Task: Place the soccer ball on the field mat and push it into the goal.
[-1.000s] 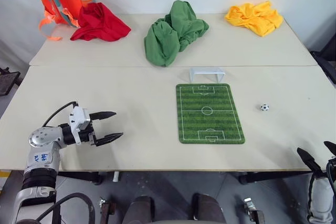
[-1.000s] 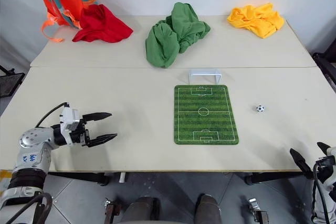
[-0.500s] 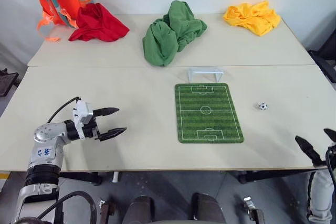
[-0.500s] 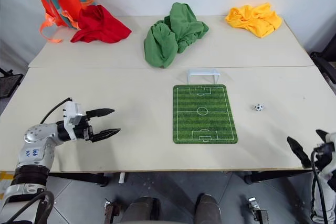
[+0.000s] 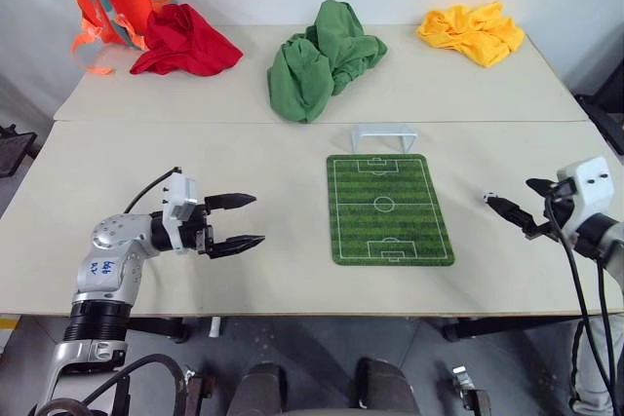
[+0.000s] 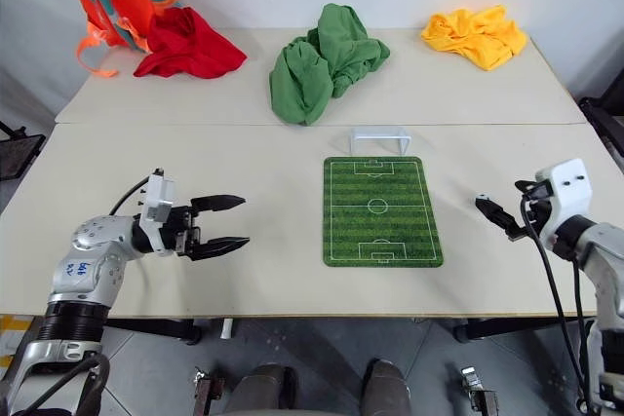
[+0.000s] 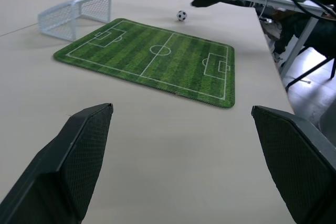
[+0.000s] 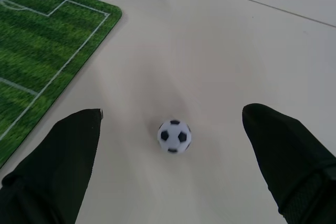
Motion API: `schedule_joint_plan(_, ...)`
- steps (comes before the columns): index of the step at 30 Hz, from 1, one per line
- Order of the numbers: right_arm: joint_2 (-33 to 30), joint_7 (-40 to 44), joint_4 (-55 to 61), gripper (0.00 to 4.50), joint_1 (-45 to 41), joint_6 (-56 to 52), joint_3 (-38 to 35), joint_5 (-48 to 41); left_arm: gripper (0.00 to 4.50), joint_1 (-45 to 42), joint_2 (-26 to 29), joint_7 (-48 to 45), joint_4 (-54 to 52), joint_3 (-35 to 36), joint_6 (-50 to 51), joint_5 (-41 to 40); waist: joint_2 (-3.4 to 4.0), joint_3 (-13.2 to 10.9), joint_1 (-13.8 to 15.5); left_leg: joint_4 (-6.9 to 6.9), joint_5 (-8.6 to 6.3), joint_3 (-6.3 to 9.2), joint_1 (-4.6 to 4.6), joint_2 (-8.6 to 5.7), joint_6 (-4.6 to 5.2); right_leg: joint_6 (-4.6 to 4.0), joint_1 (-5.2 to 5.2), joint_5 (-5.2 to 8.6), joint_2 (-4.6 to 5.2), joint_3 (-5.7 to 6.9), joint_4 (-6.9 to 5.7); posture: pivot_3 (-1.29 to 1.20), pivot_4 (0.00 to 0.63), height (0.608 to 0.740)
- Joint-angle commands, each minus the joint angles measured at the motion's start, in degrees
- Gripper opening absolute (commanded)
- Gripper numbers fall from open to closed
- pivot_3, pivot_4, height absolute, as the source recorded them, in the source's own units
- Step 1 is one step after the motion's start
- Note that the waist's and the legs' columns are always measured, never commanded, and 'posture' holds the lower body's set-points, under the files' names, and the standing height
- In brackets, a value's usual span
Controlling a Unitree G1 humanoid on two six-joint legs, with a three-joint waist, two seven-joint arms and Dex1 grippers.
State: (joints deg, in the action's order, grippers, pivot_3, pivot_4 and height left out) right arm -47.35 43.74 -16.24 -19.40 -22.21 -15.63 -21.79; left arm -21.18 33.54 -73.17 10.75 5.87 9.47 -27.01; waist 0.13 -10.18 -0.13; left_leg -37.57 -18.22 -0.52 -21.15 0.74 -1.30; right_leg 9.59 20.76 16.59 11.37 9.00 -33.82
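soccer ball (image 8: 174, 136) on table (image 5: 273, 270), goal (image 5: 384, 136) empty

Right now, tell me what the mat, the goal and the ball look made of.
Mat: seemingly thin rubber or foam with a matte printed fabric top; it lies flat, corners rounded. Goal: probably white plastic, a rigid frame with fine mesh netting. Ball: smooth, slightly glossy white with black patches, likely hard plastic or rubber; the look leaves it open.

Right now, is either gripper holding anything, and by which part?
Nothing is held. The right gripper is open near the soccer ball, not touching; the left gripper is open, empty.
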Motion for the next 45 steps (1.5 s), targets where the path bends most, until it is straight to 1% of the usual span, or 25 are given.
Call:
schedule_joint_plan(1, 0.8, 2.1, -4.3, 4.48, -2.7, 2.6, 1.7, 1.7, 4.50, 2.8, 1.1, 1.0, -4.6, 1.8, 1.0, -1.7, 0.00, 0.0, 0.0, 0.01, 0.00, 0.00, 0.00, 0.00, 0.00, 0.00, 0.00, 0.00, 0.00, 0.00, 0.01, 0.00, 0.150, 0.740)
schedule_joint_plan(5, 2.6, 2.4, -11.3, 4.48, -6.0, 4.3, 3.9, 3.9, 4.50, 6.1, 1.6, 1.8, -7.1, 2.3, 1.0, -1.6, 0.00, 0.0, -0.1, 0.01, 0.00, -0.01, 0.00, 0.00, 0.00, 0.00, 0.00, 0.00, 0.00, 0.00, 0.02, 0.00, 0.150, 0.740)
schedule_joint_plan(9, 3.8, 2.4, -17.5, 4.48, -8.7, 6.3, 4.8, 5.7, 4.50, 7.4, 1.6, 2.8, -8.5, 2.2, 0.8, -1.3, 0.00, 0.0, -0.1, -0.08, 0.00, -0.01, 0.00, 0.00, 0.00, 0.00, -0.04, 0.00, 0.00, -0.02, 0.01, 0.00, 0.150, 0.740)
schedule_joint_plan(10, 3.9, 2.6, -18.3, 4.30, -9.0, 6.3, 4.9, 5.9, 4.50, 7.4, 1.5, 3.1, -8.7, 2.3, 0.8, -1.4, 0.00, 0.0, -0.1, -0.13, 0.00, -0.01, -0.01, 0.00, 0.00, -0.01, -0.05, -0.01, 0.00, -0.01, 0.02, 0.00, 0.150, 0.740)
schedule_joint_plan(12, 4.0, 2.7, -19.2, 3.92, -9.4, 6.5, 5.0, 6.1, 4.50, 7.5, 1.4, 3.5, -8.8, 2.5, 0.6, -1.5, 0.00, 0.0, -0.1, -0.18, 0.00, -0.01, -0.01, 0.00, 0.00, -0.03, -0.06, -0.02, 0.00, -0.02, 0.00, 0.00, 0.150, 0.740)
schedule_joint_plan(13, 4.1, 2.9, -18.9, 3.62, -9.4, 6.1, 4.8, 5.8, 4.50, 7.5, 1.4, 3.6, -8.7, 2.5, 0.5, -1.4, 0.00, 0.0, -0.1, -0.18, 0.00, -0.01, 0.00, 0.01, 0.00, -0.03, -0.07, -0.02, 0.00, -0.02, -0.01, 0.00, 0.150, 0.740)
schedule_joint_plan(16, 4.5, 2.7, -17.9, 2.54, -9.1, 6.0, 4.1, 5.0, 4.50, 7.5, 1.4, 4.0, -8.7, 2.4, 0.3, -1.3, 0.00, 0.0, -0.1, -0.18, -0.01, -0.01, 0.01, 0.04, -0.01, -0.04, -0.06, -0.03, -0.02, -0.02, -0.03, 0.00, 0.150, 0.740)
schedule_joint_plan(17, 4.5, 2.6, -17.7, 2.25, -9.1, 6.1, 3.9, 4.9, 4.50, 7.4, 1.4, 4.1, -8.7, 2.4, 0.2, -1.4, 0.00, 0.0, -0.1, -0.18, -0.01, -0.01, 0.01, 0.04, -0.01, -0.04, -0.06, -0.03, -0.03, -0.02, -0.03, 0.00, 0.150, 0.740)
schedule_joint_plan(18, 4.5, 2.5, -17.5, 1.83, -9.2, 6.1, 3.7, 4.8, 4.50, 7.2, 1.4, 4.1, -8.5, 2.4, 0.1, -1.3, 0.00, 0.0, -0.1, -0.18, -0.01, -0.01, 0.01, 0.04, -0.01, -0.04, -0.06, -0.03, -0.03, -0.02, -0.03, 0.00, 0.150, 0.740)
schedule_joint_plan(19, 4.5, 2.4, -17.7, 1.55, -9.4, 6.1, 3.5, 4.8, 4.50, 6.9, 1.3, 4.1, -8.0, 2.4, -0.1, -1.2, 0.00, 0.0, -0.1, -0.18, -0.01, -0.01, 0.01, 0.04, -0.01, -0.04, -0.06, -0.03, -0.03, -0.02, -0.03, 0.00, 0.150, 0.740)
schedule_joint_plan(20, 4.5, 2.2, -17.8, 1.10, -9.5, 6.4, 3.3, 4.9, 4.50, 6.6, 1.3, 4.1, -7.5, 2.3, -0.3, -1.1, 0.00, 0.0, -0.1, -0.18, -0.01, -0.01, 0.01, 0.04, -0.01, -0.05, -0.06, -0.03, -0.03, -0.02, -0.02, 0.00, 0.150, 0.740)
schedule_joint_plan(21, 4.4, 2.1, -17.6, 0.84, -9.4, 6.6, 3.0, 5.0, 4.50, 6.5, 1.3, 4.0, -7.1, 2.2, -0.7, -1.0, 0.00, 0.0, -0.1, -0.18, -0.01, -0.02, 0.01, 0.04, -0.01, -0.05, -0.06, -0.03, -0.03, -0.03, -0.02, 0.00, 0.150, 0.740)
schedule_joint_plan(23, 4.0, 2.3, -14.8, 0.84, -8.9, 6.4, 3.0, 5.0, 4.50, 5.9, 1.1, 3.5, -6.3, 1.8, -1.5, -0.7, 0.00, 0.0, -0.1, -0.18, -0.01, -0.02, 0.00, 0.04, -0.01, -0.05, -0.06, -0.03, -0.03, -0.03, -0.02, 0.00, 0.150, 0.740)
schedule_joint_plan(25, 3.5, 2.1, -9.6, 0.84, -8.6, 1.9, 3.6, 4.5, 4.50, 5.2, 1.0, 2.8, -5.3, 1.3, -2.5, -0.5, 0.02, 0.0, -0.1, -0.18, -0.01, -0.02, -0.01, 0.04, -0.02, -0.05, -0.04, -0.03, -0.03, -0.03, -0.03, 0.00, 0.150, 0.740)
schedule_joint_plan(30, 2.6, 6.3, 14.6, 0.84, -3.8, -8.7, 7.8, 0.3, 4.50, 5.2, 1.1, 0.2, -3.5, 0.8, -4.8, -0.4, 0.05, 0.0, -0.1, -0.14, -0.03, -0.02, -0.05, 0.08, -0.05, -0.05, 0.07, -0.03, -0.08, -0.04, -0.06, 0.00, 0.150, 0.740)
schedule_joint_plan(33, 2.9, 8.3, 22.9, 0.84, -2.6, -11.3, 11.2, -0.8, 4.50, 4.8, 1.0, -0.7, -0.4, 0.0, -9.1, 1.9, 0.05, 0.0, 0.0, -0.13, -0.06, -0.02, -0.06, 0.13, -0.09, -0.05, 0.08, -0.03, -0.13, -0.03, -0.05, 0.00, 0.150, 0.740)
schedule_joint_plan(35, 3.6, 9.7, 28.0, 0.84, -2.4, -12.0, 14.7, -1.3, 4.50, 4.2, 0.3, -2.6, 1.6, 0.2, -11.1, 1.0, 0.05, 0.0, 0.1, -0.16, -0.06, -0.03, -0.06, 0.11, -0.09, -0.05, 0.07, -0.03, -0.12, -0.04, -0.03, 0.00, 0.150, 0.740)
schedule_joint_plan(37, 4.0, 10.3, 30.1, 0.84, -2.8, -12.7, 17.0, -1.3, 4.50, 3.8, -0.4, -4.5, 2.4, 0.3, -11.8, -0.6, 0.04, 0.0, 0.1, -0.17, -0.07, -0.03, -0.10, 0.11, -0.08, -0.06, 0.10, -0.03, -0.12, -0.04, -0.03, 0.00, 0.150, 0.740)
schedule_joint_plan(40, 4.4, 12.2, 30.2, 0.84, -4.3, -11.7, 20.7, -0.1, 4.50, 3.2, -1.2, -6.4, 3.2, 0.3, -12.8, -1.4, 0.02, 0.0, 0.3, -0.18, -0.07, -0.01, -0.13, 0.11, -0.07, -0.05, 0.11, -0.04, -0.12, -0.03, -0.03, 0.00, 0.150, 0.740)
schedule_joint_plan(43, 2.4, 17.6, 27.9, 0.84, -5.1, -8.0, 25.5, 2.9, 4.50, 3.6, -3.5, -9.2, 4.0, 0.7, -15.5, -3.2, 0.02, 0.0, 0.1, -0.20, -0.08, -0.03, -0.13, 0.10, -0.06, -0.05, 0.12, -0.04, -0.12, -0.04, -0.03, 0.00, 0.150, 0.740)
schedule_joint_plan(45, 1.8, 20.0, 26.6, 0.84, -5.3, -5.7, 27.1, 4.0, 4.50, 4.5, -4.4, -10.2, 3.4, 0.7, -15.9, -3.9, 0.01, -0.1, 0.1, -0.20, -0.09, -0.03, -0.13, 0.10, -0.06, -0.06, 0.11, -0.04, -0.12, -0.04, -0.03, 0.00, 0.150, 0.740)
